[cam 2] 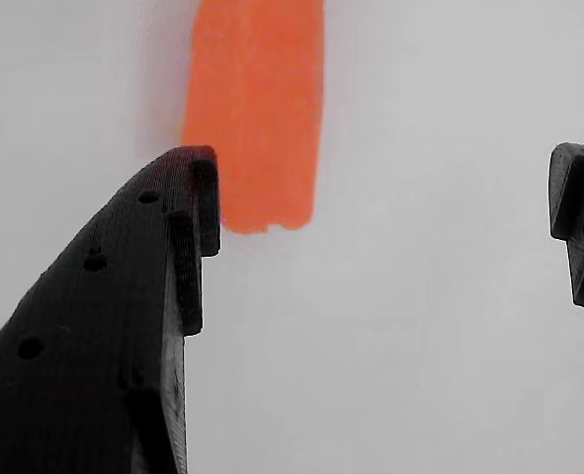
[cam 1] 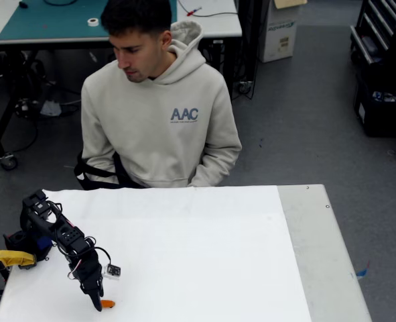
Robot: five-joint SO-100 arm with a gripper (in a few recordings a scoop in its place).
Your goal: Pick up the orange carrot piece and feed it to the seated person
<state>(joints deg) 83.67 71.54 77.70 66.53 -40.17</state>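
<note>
The orange carrot piece (cam 1: 107, 304) lies on the white table sheet (cam 1: 198, 255) near the front left. In the wrist view the carrot piece (cam 2: 257, 114) runs from the top edge downward, blurred and close, just beyond the left fingertip (cam 2: 195, 197). My black gripper (cam 1: 97, 302) points down at the sheet, touching or almost touching the carrot's left side. In the wrist view the gripper (cam 2: 385, 193) is open, and the carrot's lower end sits by the left finger, between the jaws. The seated person (cam 1: 154, 107), in a beige hoodie marked "AAC", sits behind the table's far edge, looking down.
A yellow clamp handle (cam 1: 9, 258) sticks out at the arm's base on the left. The bare grey table edge (cam 1: 318, 248) runs down the right side. Behind the person stand a desk (cam 1: 50, 20) and boxes on a grey floor.
</note>
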